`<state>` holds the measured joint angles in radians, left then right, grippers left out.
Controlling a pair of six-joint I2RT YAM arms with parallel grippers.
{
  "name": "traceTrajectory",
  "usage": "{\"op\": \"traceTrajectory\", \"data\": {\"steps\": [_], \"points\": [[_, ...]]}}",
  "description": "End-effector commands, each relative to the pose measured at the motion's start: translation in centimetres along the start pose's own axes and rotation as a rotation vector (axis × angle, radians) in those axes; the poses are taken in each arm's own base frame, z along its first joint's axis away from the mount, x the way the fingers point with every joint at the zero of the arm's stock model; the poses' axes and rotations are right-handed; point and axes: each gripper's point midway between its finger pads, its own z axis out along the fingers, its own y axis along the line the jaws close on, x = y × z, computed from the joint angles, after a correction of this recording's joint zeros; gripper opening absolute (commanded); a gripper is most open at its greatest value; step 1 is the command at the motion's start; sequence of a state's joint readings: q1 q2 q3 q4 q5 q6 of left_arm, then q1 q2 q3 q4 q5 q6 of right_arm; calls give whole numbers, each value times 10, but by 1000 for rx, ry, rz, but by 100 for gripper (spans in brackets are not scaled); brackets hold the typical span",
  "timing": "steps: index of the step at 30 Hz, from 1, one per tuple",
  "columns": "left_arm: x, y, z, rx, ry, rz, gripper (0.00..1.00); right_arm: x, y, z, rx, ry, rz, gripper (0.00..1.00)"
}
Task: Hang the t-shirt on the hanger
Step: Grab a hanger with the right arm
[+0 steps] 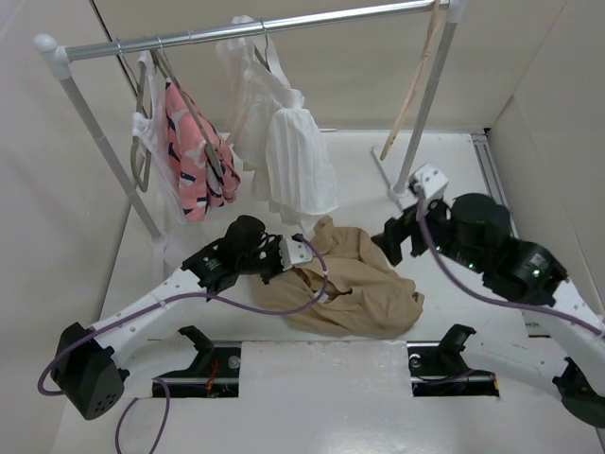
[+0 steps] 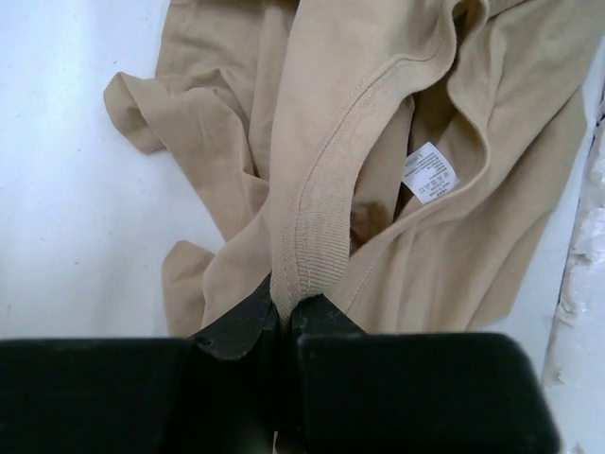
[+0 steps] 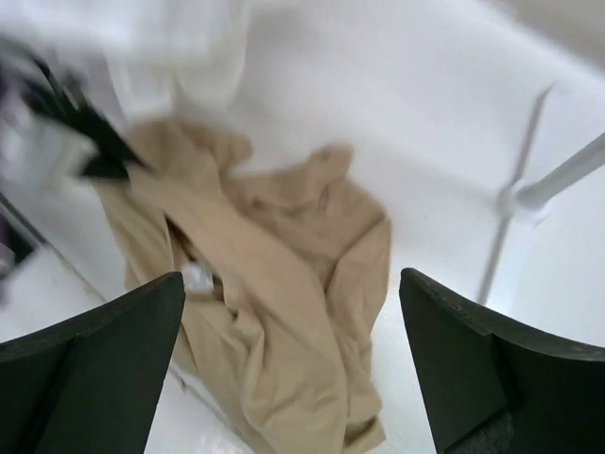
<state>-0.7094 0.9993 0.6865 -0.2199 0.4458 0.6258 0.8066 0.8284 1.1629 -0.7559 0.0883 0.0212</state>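
Left wrist: the left gripper [image 2: 285, 307] is clamped on the ribbed collar [image 2: 312, 199] of the t-shirt [image 2: 473, 255], and the cloth runs away toward twelve o'clock.

Right wrist: the right gripper [image 3: 291, 279] gapes with nothing in it, and the shirt lies crumpled ahead.

Top: the hanger [image 1: 410, 90] hangs from the rail [image 1: 284, 26], at one o'clock from the shirt and nearer the right arm.

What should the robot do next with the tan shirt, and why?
Probably take the hanger from the rail with the right gripper and keep the left one still: it is shut on the ribbed collar of the t-shirt, which lies crumpled on the table. The right gripper is open, holding nothing.
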Motion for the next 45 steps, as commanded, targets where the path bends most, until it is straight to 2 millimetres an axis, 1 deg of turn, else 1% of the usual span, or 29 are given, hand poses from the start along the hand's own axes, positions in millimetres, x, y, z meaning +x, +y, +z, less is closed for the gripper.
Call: {"op": "traceTrajectory", "data": {"steps": [1, 2, 6, 7, 8, 10, 11, 12, 13, 15, 17, 19, 20, 21, 23, 24, 27, 30, 31, 32, 33, 35, 36, 37, 39, 42, 43, 44, 45], "points": [[-22, 2, -7, 13, -44, -14, 0, -92, -18, -46, 101, -206, 49, 100], [-22, 2, -7, 13, -44, -14, 0, -119, -29, -59, 163, -240, 78, 100], [-24, 3, -9, 8, -52, -10, 0, -166, -49, -73, 277, -306, 108, 100], [-20, 1, -8, 13, -45, -13, 0, -189, -51, -75, 288, -344, 119, 100], [-24, 2, -9, 3, -60, -5, 0, -196, -57, -75, 317, -350, 127, 100], [-17, 1, -6, -1, -50, -21, 0, -217, -75, -73, 416, -372, 151, 100], [-23, 4, -8, -14, -72, -9, 0, -222, -81, -72, 448, -376, 146, 100], [-17, 3, -6, -16, -59, -28, 0, -227, -90, -73, 496, -382, 156, 100], [-23, 5, -9, -28, -79, -18, 0, -241, -98, -73, 525, -431, 164, 100], [-17, 2, -8, -27, -77, -29, 0, -256, -107, -62, 554, -465, 148, 100], [-19, 2, -9, -31, -84, -26, 0, -269, -125, -56, 621, -508, 166, 100], [-18, 0, -10, -31, -84, -35, 0, -263, -143, -51, 719, -477, 172, 100], [-18, 0, -10, -31, -84, -35, 0, -265, -151, -52, 758, -486, 185, 100], [-14, -2, -9, -26, -77, -52, 0, -258, -159, -44, 799, -459, 177, 100], [-17, -1, -10, -37, -98, -62, 0, -259, -166, -35, 819, -478, 176, 98], [-20, -1, -12, -42, -108, -66, 0, -250, -174, -27, 836, -444, 168, 96], [-20, -2, -12, -46, -117, -74, 0, -236, -186, -10, 857, -371, 151, 92], [-19, -1, -14, -55, -111, -65, 0, -226, -187, 4, 858, -333, 141, 85], [-19, -1, -14, -55, -111, -65, 0, -219, -187, 6, 858, -315, 136, 79], [-19, -1, -14, -56, -110, -54, 0, -216, -191, 8, 867, -309, 137, 64], [-19, -1, -14, -56, -110, -54, 0, -215, -187, 11, 832, -307, 129, 59], [-19, -1, -14, -56, -110, -54, 0, -209, -191, 15, 823, -295, 127, 47], [-20, 0, -16, -60, -118, -50, 0, -208, -190, 19, 811, -296, 125, 37], [-20, 0, -16, -60, -118, -50, 0, -210, -191, 14, 801, -307, 126, 32], [-16, -1, -15, -64, -106, -54, 0, -200, -194, 21, 801, -275, 129, 26], [-16, -1, -15, -64, -106, -54, 0, -196, -196, 13, 810, -276, 132, 16], [-16, -1, -15, -64, -106, -54, 0, -197, -195, 14, 801, -276, 131, 6], [-16, -1, -15, -64, -106, -54, 0, -196, -194, 10, 801, -276, 131, 1], [-16, -1, -15, -64, -106, -54, 0, -195, -195, 7, 797, -278, 132, 0]]}}
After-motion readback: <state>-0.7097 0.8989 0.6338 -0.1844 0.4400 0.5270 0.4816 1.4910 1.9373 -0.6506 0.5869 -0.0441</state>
